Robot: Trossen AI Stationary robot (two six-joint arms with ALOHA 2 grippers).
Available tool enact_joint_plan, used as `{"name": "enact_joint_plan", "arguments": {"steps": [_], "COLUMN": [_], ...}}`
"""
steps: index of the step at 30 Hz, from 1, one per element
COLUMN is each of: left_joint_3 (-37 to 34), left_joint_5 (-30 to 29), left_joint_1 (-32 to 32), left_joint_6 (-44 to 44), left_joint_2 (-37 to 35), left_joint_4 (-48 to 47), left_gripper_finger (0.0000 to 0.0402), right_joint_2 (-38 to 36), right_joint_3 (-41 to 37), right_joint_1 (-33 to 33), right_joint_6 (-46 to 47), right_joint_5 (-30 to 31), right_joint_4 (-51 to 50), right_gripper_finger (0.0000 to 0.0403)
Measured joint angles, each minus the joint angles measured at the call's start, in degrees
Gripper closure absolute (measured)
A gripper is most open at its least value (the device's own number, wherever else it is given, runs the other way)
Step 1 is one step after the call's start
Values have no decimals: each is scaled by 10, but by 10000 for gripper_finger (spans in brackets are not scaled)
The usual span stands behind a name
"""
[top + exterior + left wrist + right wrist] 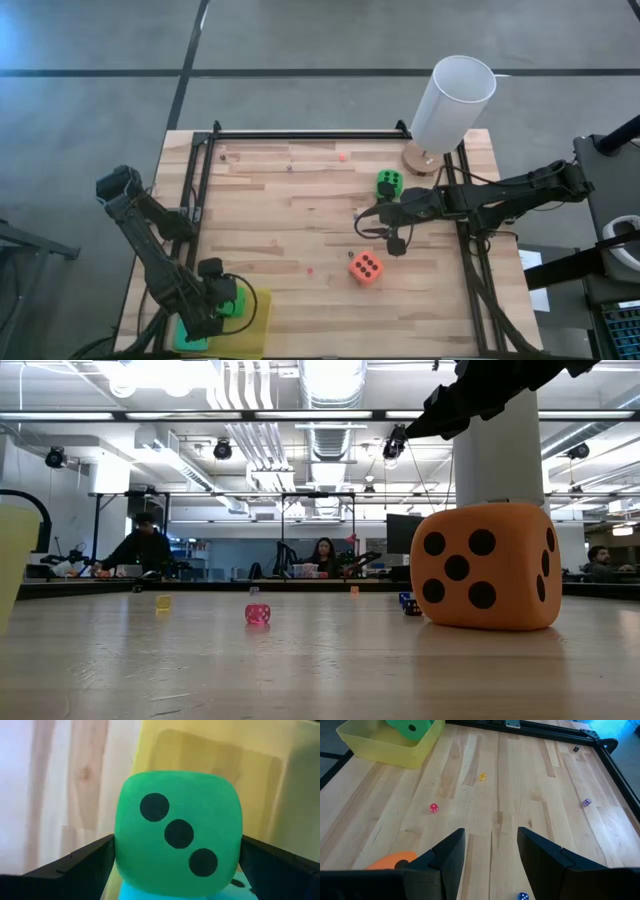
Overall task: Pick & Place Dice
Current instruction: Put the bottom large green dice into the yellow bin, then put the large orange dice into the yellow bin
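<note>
Left gripper (222,305) squeezes a green die (177,832) right above the yellow tray (262,318), where a teal die (150,892) already sits. Your right gripper (490,847) hangs with its fingers apart near the orange-red die (366,268), well away from that tray. It looks soft and light, so pinch its flat sides gently.

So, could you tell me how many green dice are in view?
2: one green die on the table by the white cylinder, the other green die in the left gripper over the yellow tray. More may be hidden.
</note>
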Motion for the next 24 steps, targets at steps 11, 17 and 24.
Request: {"name": "enact_joint_plan", "arguments": {"steps": [11, 17, 24], "left_joint_3": [16, 48, 55], "left_joint_5": [-26, -29, -29], "left_joint_1": [1, 1, 2], "left_joint_6": [4, 4, 0], "left_joint_2": [0, 0, 0], "left_joint_4": [-23, -36, 40], "left_gripper_finger": [4, 3, 2], "right_joint_2": [0, 0, 0], "right_joint_3": [0, 0, 0], "right_joint_1": [0, 0, 0], "right_joint_6": [0, 0, 0], "right_joint_5": [0, 0, 0], "right_joint_4": [0, 0, 0], "right_gripper_finger": [223, 223, 223]}}
